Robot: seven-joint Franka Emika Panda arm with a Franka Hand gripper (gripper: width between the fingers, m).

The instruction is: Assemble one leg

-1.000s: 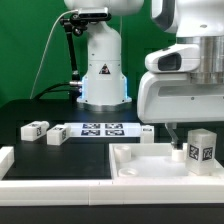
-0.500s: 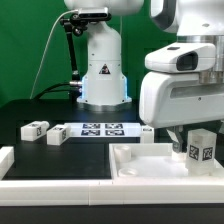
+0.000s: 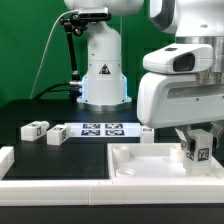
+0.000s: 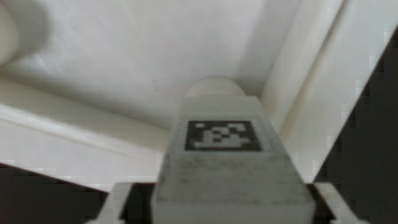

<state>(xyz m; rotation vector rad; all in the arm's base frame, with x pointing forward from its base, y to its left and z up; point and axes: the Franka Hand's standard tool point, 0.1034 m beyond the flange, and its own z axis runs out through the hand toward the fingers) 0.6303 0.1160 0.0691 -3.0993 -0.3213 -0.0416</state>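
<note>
My gripper (image 3: 196, 136) is shut on a leg (image 3: 198, 150), a small white oblong block with a black-and-white tag. I hold it upright at the exterior view's right, over the far right part of the large white tray-shaped square part (image 3: 140, 166). Its lower end is at the tray's surface; I cannot tell if it touches. In the wrist view the leg (image 4: 222, 135) fills the middle, tag facing the camera, with my gripper (image 4: 222, 208) round it and the tray's raised rim (image 4: 311, 80) beyond.
Two more legs (image 3: 35, 129) (image 3: 57, 135) lie at the exterior view's left by the marker board (image 3: 100, 129). Another leg (image 3: 147, 133) lies behind the tray. A white part's edge (image 3: 6, 160) shows at far left. The robot base (image 3: 103, 70) stands behind.
My gripper has closed on the leg. The tray has shifted slightly left.
</note>
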